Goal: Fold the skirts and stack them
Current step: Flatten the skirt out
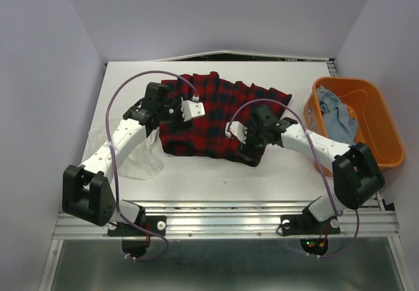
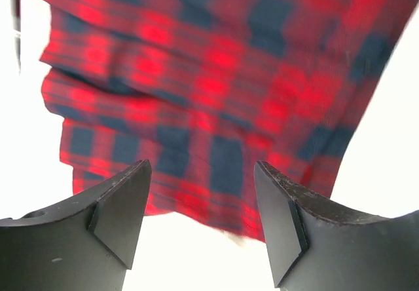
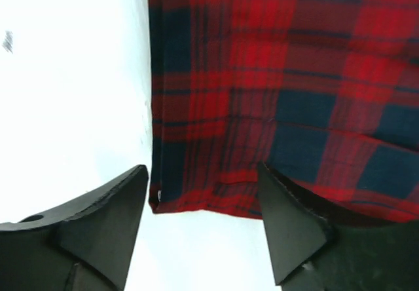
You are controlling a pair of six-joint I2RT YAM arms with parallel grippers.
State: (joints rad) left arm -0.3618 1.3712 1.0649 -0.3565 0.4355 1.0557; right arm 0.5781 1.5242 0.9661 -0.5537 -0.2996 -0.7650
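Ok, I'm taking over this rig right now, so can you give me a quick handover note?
Left gripper: open, empty, above the plaid skirt.
Right gripper: open, empty, above that skirt's near right edge.
Things: plaid skirt lies mid table; white skirt lies near the table's left edge; denim skirt is in the orange tub.
Done: plaid skirt laid down, not folded yet.
Left: fold and stack all three.
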